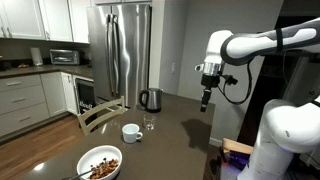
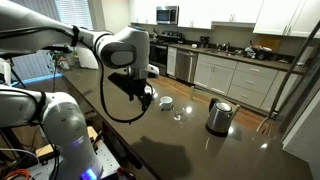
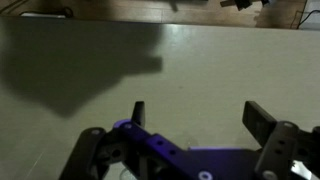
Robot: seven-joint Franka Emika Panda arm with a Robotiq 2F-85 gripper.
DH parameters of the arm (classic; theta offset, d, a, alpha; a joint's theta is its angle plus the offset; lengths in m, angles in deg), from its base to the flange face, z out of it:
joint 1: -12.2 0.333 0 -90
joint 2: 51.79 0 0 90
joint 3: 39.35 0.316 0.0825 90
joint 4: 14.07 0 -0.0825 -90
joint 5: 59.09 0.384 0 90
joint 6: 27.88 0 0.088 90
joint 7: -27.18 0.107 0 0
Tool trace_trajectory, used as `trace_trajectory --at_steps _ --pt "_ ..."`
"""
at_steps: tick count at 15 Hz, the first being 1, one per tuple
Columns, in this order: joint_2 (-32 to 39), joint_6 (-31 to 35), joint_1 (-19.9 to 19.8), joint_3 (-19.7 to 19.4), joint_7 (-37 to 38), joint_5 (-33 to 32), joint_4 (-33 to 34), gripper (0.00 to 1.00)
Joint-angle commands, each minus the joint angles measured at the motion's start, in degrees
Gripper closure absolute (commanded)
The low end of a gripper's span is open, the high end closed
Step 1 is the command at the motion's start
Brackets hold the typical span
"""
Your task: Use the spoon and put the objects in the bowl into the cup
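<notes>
In an exterior view the wide white bowl [image 1: 100,170] stands at the near end of the dark table, holding a heap of small brown and reddish objects [image 1: 103,166]. The spoon [image 1: 80,174] rests in it, its thin handle sticking out over the rim. The small white cup [image 1: 131,132] [image 2: 166,101] stands farther along the table. My gripper [image 1: 206,100] [image 2: 143,100] [image 3: 200,118] hangs open high above the table, well away from bowl and cup. The wrist view shows only bare tabletop between its fingers [image 3: 262,120].
A steel kettle [image 1: 150,99] [image 2: 218,116] and a small clear glass [image 1: 149,124] [image 2: 178,116] stand beyond the cup. A wooden chair [image 1: 100,115] is at the table's side. A fridge [image 1: 125,45] and kitchen counters lie behind.
</notes>
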Motion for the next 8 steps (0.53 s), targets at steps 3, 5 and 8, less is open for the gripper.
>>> trace_trajectory --at_steps 3,5,8 --pt "0.3 -0.1 -0.4 0.4 -0.3 0.4 -1.0 0.00" --pt "0.4 -0.1 -0.4 0.4 -0.3 0.4 -1.0 0.00" --pt "0.4 -0.1 -0.4 0.4 -0.3 0.4 -1.0 0.00"
